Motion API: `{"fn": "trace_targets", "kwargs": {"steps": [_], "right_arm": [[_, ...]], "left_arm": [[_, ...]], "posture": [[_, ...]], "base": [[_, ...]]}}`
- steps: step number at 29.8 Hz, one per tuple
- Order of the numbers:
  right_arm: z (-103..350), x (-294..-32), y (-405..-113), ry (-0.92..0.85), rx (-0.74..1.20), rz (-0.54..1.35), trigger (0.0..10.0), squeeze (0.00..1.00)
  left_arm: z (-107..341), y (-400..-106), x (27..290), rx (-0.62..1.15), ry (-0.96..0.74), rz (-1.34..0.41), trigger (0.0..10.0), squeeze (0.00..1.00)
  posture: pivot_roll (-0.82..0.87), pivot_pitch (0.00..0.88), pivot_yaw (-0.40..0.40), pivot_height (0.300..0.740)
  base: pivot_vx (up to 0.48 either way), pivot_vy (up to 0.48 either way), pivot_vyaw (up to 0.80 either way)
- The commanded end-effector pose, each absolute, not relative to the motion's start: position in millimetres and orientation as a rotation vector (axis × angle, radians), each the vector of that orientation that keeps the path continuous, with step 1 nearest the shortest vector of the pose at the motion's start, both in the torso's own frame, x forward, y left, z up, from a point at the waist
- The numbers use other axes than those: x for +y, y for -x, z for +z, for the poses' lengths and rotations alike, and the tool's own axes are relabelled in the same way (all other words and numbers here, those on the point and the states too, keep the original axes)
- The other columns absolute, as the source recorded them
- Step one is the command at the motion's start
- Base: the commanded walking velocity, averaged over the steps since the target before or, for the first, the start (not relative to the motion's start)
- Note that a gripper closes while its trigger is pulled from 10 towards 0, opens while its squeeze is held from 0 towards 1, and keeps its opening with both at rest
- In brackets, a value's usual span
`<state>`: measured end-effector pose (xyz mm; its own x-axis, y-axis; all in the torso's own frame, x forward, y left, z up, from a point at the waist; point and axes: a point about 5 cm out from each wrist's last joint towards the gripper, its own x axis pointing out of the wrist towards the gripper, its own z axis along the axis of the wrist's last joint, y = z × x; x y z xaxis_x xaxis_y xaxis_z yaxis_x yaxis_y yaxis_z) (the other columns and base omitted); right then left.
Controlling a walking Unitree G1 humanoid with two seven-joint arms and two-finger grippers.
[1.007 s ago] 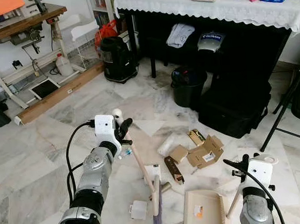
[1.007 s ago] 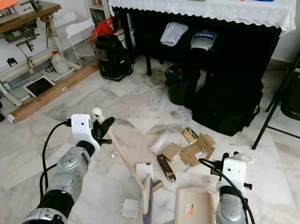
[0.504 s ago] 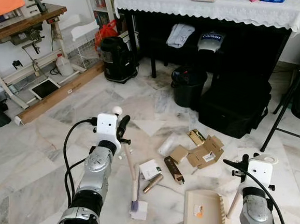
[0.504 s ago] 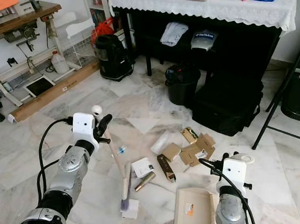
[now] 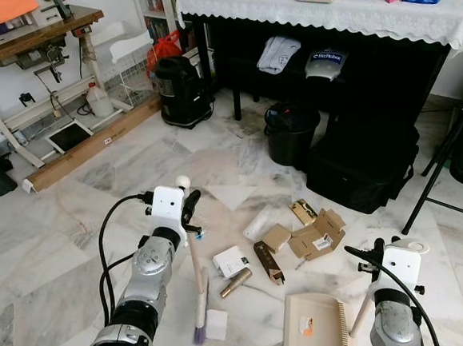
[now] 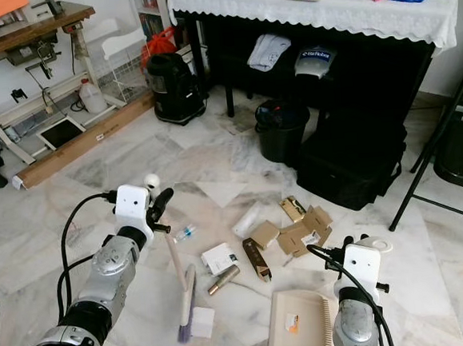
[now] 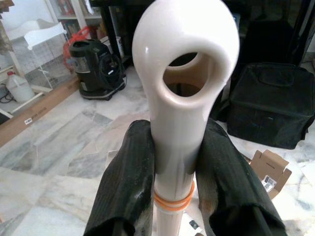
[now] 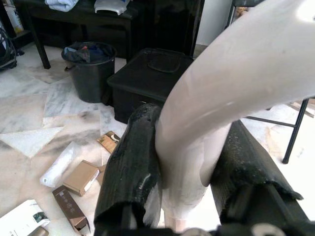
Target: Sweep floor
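Left tool point(image 7: 173, 191) clamps the broom point(image 5: 197, 292) handle; bristles on floor point(image 5: 54, 267) beside a white box point(image 5: 215, 324). Right tool point(image 8: 189, 187) grips the dustpan point(image 5: 316, 327) handle. Sweep toward the pan, bristles low.

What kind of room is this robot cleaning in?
Probably a lived-in room of a home: a marble floor, a black piano under a lace cloth, and an old sewing-machine table.
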<state>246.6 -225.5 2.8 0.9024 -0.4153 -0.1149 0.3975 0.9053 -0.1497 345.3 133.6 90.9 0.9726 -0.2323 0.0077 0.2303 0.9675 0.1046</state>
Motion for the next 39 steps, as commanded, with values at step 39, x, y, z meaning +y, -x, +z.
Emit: {"fn": "trace_targets", "kwargs": {"steps": [39], "right_arm": [[17, -223, -254, 0.106, 0.039, -0.413, 10.0, 0.0]], "left_arm": [[95, -346, 132, -0.063, -0.108, -0.244, 10.0, 0.0]], "posture": [[-0.11, 0.0, 0.055, 0.74]], "base": [[0.175, 0.0, 0.0]]}}
